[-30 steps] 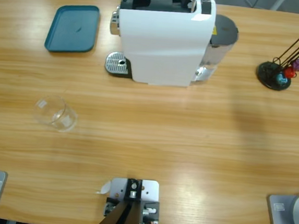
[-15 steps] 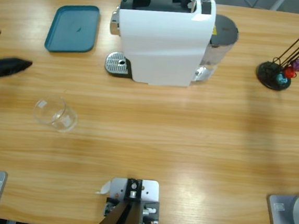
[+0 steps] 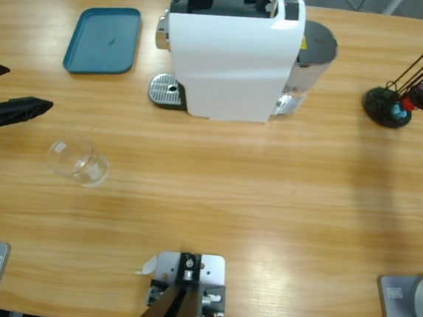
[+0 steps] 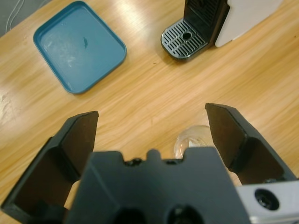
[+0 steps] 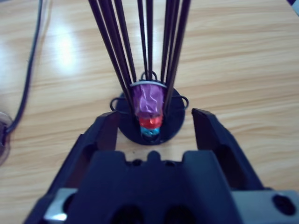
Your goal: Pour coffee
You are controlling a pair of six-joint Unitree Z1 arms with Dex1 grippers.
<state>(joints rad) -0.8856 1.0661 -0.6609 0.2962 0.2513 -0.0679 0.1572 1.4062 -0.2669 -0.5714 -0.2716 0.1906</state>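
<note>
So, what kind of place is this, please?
Probably a robot test bench arranged as a small coffee corner: a long wooden table carrying a white capsule coffee machine, a black wire capsule holder with coloured capsules, a teal tray and a clear glass tumbler.

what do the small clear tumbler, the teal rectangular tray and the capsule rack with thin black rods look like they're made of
The small clear tumbler looks like glass: the wood grain shows through it and its rim glints. The teal rectangular tray seems to be matte moulded plastic, with rounded corners, a raised lip and faint scuffs. The capsule rack appears to be black-coated metal wire, though that is less sure.
</note>
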